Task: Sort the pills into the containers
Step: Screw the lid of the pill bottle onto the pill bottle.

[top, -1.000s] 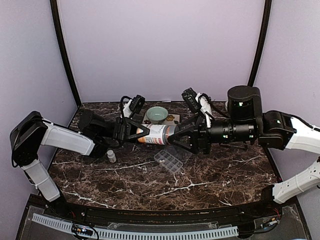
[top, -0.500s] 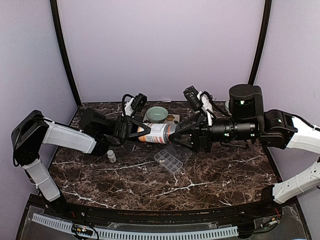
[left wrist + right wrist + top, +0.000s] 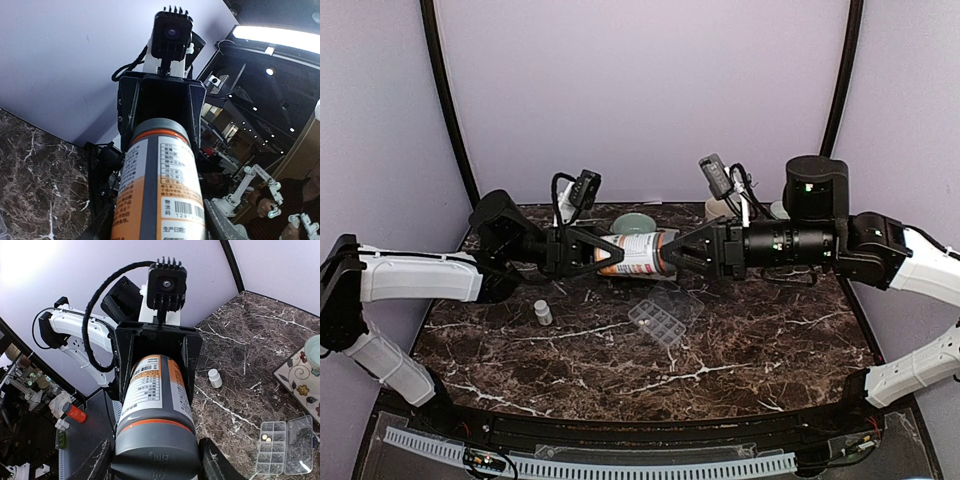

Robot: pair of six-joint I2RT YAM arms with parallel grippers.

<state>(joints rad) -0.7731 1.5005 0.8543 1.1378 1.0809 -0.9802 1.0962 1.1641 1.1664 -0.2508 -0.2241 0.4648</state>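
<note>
One barcoded orange bottle (image 3: 150, 170), Chinese print, joins left tool (image 3: 613, 257), right tool (image 3: 667, 257).

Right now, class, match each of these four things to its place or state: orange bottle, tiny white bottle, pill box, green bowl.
Things: 1 orange bottle; 2 tiny white bottle; 3 pill box; 4 green bowl.
States: A lid open, on the table; B on the flowered mat; C lifted sideways above the table; D upright, left of the box.
Pairs: 1-C, 2-D, 3-A, 4-B.
</note>
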